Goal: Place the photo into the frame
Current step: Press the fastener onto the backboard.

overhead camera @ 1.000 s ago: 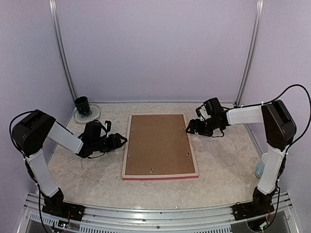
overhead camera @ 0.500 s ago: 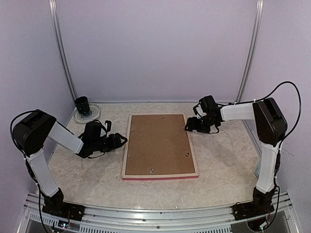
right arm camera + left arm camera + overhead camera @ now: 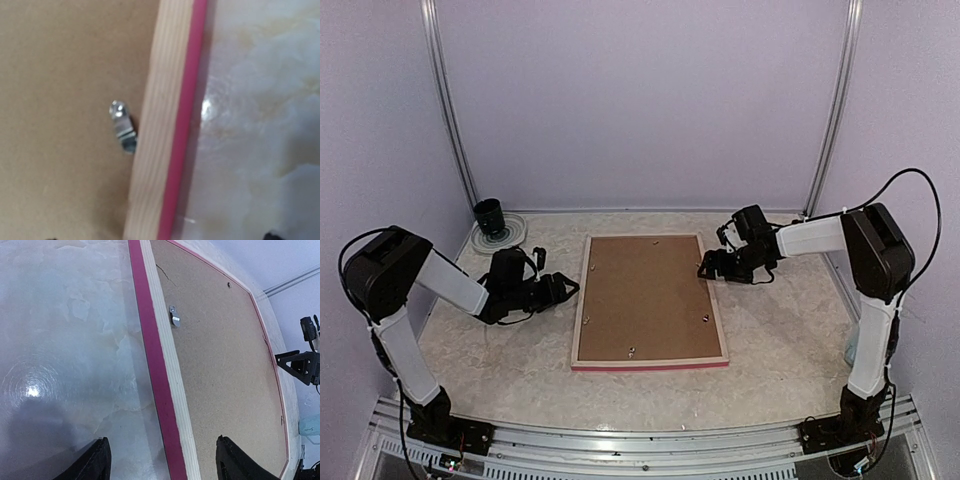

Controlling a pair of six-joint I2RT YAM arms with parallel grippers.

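Note:
The frame (image 3: 578,322) lies face down mid-table, pale wood back up, its pink-red edge (image 3: 650,364) showing in front. A brown backing board (image 3: 645,295) fills it, held by small metal clips. The photo is hidden. My left gripper (image 3: 568,290) is open and empty, low beside the frame's left edge. In the left wrist view its fingers straddle the pink edge (image 3: 159,370) near a clip (image 3: 174,316). My right gripper (image 3: 706,268) is open and empty at the frame's right edge, near the far end. Its wrist view shows the wood rim (image 3: 155,135) and a clip (image 3: 123,127).
A dark cup (image 3: 489,214) stands on a round coaster at the back left corner. A pale translucent container (image 3: 855,346) stands by the right arm's upright link. Purple walls close in the back and both sides.
My right gripper has shifted slightly along the frame's right edge, first away, then back nearer. My left gripper has barely moved. The frame has not moved.

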